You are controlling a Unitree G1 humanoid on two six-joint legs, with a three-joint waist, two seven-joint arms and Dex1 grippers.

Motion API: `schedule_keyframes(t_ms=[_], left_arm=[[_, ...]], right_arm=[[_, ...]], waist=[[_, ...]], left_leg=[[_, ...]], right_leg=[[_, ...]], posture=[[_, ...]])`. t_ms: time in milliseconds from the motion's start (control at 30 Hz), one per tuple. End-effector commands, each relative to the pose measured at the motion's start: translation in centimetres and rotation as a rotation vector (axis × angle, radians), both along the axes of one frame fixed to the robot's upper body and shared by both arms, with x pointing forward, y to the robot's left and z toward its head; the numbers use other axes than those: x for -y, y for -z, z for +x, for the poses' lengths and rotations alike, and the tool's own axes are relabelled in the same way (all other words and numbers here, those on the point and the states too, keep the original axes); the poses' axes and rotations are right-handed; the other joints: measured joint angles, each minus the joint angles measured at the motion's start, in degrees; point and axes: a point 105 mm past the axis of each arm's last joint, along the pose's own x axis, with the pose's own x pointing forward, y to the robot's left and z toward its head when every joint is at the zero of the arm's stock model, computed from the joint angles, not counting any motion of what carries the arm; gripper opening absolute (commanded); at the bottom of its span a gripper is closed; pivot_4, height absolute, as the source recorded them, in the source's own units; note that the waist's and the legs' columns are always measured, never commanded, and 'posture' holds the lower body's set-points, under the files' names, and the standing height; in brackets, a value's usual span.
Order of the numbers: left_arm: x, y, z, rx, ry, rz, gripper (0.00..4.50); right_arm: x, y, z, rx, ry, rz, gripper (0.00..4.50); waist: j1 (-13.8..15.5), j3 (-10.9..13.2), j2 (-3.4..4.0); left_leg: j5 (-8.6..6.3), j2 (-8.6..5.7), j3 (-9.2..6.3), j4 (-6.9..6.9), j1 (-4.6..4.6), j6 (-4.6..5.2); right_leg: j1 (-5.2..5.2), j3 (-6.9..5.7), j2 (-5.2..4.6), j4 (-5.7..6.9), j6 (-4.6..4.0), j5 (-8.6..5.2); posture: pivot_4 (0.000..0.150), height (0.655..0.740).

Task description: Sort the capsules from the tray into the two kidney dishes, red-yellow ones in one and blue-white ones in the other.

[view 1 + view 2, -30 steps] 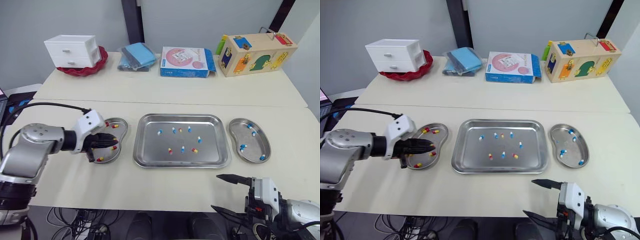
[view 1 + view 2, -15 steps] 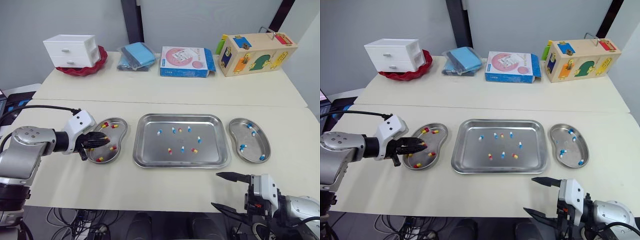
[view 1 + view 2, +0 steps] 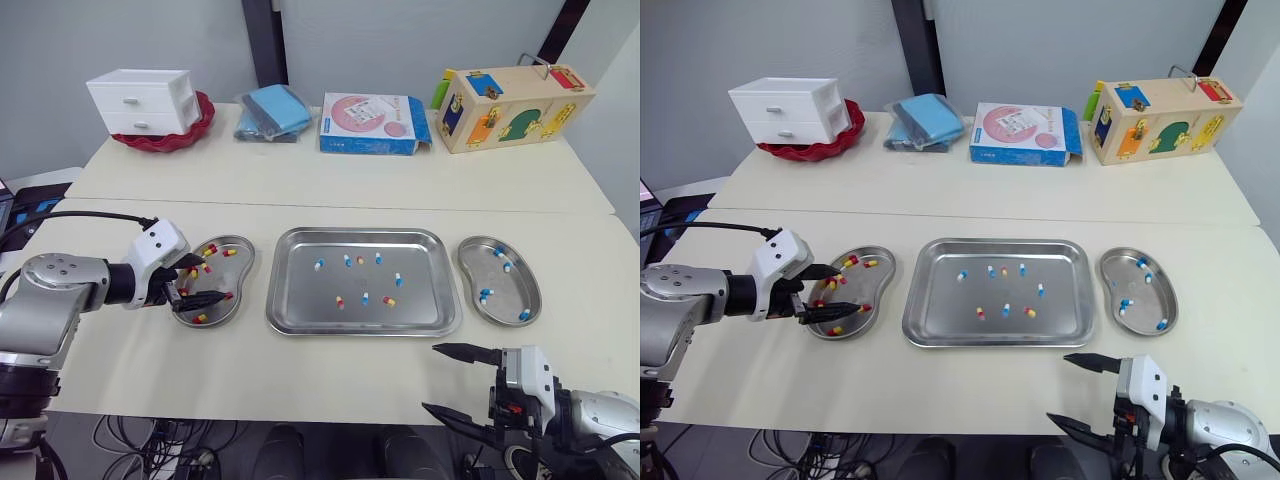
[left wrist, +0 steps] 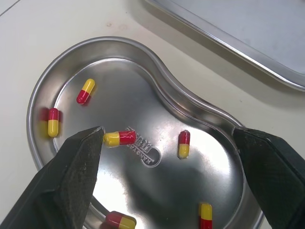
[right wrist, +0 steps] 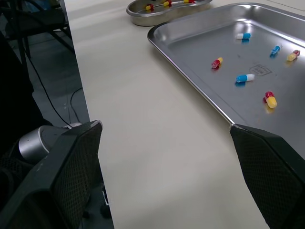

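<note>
Two black fingers (image 3: 465, 354) of the right jaws stand wide apart and empty at the lower right of the head view, over the near edge of the pale desk (image 3: 300, 370). The right wrist view looks between them across bare desk toward the tray.

Further in, at centre left, the left jaws are also open and hold nothing. Their fingers (image 4: 66, 186) are spread over the left kidney dish (image 3: 245, 262), one on each side of its hollow. Six red-yellow capsules (image 4: 119, 138) lie loose on its steel floor in the left wrist view, none of them touching a finger.

Just beside that dish, at the centre of the frame, is the rectangular steel tray (image 3: 365, 233). Eight capsules lie scattered over its middle. Five are blue-white capsules (image 3: 398, 279) and three are red-yellow, all apart from one another.

Right of the tray and close beside it lies the right kidney dish (image 3: 535, 290), with about five blue-white capsules spread along it.

Along the far edge of the desk, from upper left to upper right, stand:
- a white drawer unit (image 3: 140, 100) resting in a red bowl (image 3: 195, 130)
- a folded blue cloth (image 3: 270, 112)
- a flat pink-and-blue box (image 3: 372, 123)
- a wooden latch box (image 3: 512, 105) with coloured doors
</note>
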Motion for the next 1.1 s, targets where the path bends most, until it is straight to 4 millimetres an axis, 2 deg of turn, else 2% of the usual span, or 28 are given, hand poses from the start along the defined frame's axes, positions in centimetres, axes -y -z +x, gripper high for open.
schedule_keyframes(t_ms=[33,200,400,600,733,867,1100], left_arm=[[-0.3,-1.3,0.1,0.030,-0.001,-0.008,4.49],[-0.2,-2.1,-0.4,0.004,0.027,-0.111,4.49],[-1.4,-2.7,-2.4,-0.121,0.050,-0.316,4.49],[-2.3,-3.8,-2.6,-0.141,0.001,-0.479,4.49],[-2.7,-2.5,-3.1,-0.166,-0.008,-0.400,4.49],[-4.5,-1.8,-3.4,-0.147,-0.059,-0.285,4.49],[-10.0,-1.7,-5.1,-0.124,-0.161,0.015,4.49]], right_arm=[[0.0,-1.1,-0.1,0.045,-0.010,0.006,4.50],[0.2,-1.1,-0.3,0.041,-0.004,0.001,4.50],[0.5,-1.0,-0.2,0.042,0.003,-0.004,4.50],[0.7,-0.9,-0.2,0.043,0.005,-0.010,4.50],[0.6,-0.9,-0.1,0.044,0.005,-0.009,4.50],[1.8,-1.2,0.0,0.042,0.036,-0.028,4.50],[7.0,-2.5,0.2,-0.087,0.179,-0.136,4.50]], waist=[[0.0,0.0,0.00],[0.0,0.0,0.00],[-0.1,0.0,0.00],[-0.1,0.0,0.00],[-0.1,0.0,0.00],[-0.1,0.0,0.01],[-0.1,0.0,0.02]], left_leg=[[0.00,0.00,0.00,0.00,0.00,0.00],[0.00,0.00,0.00,0.00,0.00,0.00],[0.00,0.01,0.00,-0.02,0.01,0.00],[0.00,0.00,0.00,-0.01,0.00,0.00],[0.00,0.01,0.00,-0.01,0.00,0.00],[0.00,0.02,0.00,-0.02,0.00,0.00],[0.00,0.03,0.03,-0.08,0.02,0.00]], right_leg=[[0.00,-0.01,0.00,0.00,0.00,0.00],[0.00,0.00,0.00,0.00,0.00,0.00],[-0.02,-0.01,0.01,0.01,0.00,0.00],[-0.02,-0.02,0.01,0.01,0.00,0.00],[-0.02,-0.01,0.00,0.00,0.00,0.00],[-0.04,-0.01,0.01,0.01,0.00,0.00],[-0.04,0.00,0.01,-0.01,-0.04,-0.02]], posture=[[0.150,0.7400],[0.150,0.7400],[0.150,0.7400],[0.150,0.7400],[0.150,0.7400],[0.150,0.7400],[0.150,0.7400]])
